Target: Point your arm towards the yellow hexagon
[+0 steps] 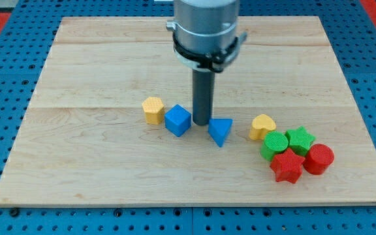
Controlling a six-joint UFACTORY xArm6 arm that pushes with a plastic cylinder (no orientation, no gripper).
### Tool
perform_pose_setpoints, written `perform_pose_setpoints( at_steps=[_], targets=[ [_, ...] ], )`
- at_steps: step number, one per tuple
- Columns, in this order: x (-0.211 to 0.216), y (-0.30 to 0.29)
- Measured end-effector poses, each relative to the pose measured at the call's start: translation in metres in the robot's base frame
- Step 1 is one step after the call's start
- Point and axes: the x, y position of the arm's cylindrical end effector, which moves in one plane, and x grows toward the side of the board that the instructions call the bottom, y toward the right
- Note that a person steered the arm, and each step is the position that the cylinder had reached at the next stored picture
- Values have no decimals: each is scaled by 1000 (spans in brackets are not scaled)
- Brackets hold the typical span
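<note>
The yellow hexagon (153, 109) lies on the wooden board (96, 59), left of centre. My tip (201, 123) stands on the board between the blue cube (177, 121) on its left and the blue triangle (220, 130) on its right, very close to both. The yellow hexagon is further left, just beyond the blue cube, about 75 pixels from my tip. The arm's grey body (206, 29) hangs over the board's top centre.
A yellow heart (262, 126) lies right of the blue triangle. A tight cluster sits at the lower right: a green cylinder (274, 143), a green star (299, 139), a red star (287, 166) and a red cylinder (318, 158).
</note>
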Motion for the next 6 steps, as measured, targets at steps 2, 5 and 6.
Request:
perform_pose_setpoints(
  at_steps=[2,5,6],
  targets=[
    [39,31],
    [-14,-207],
    [-44,-180]
  ],
)
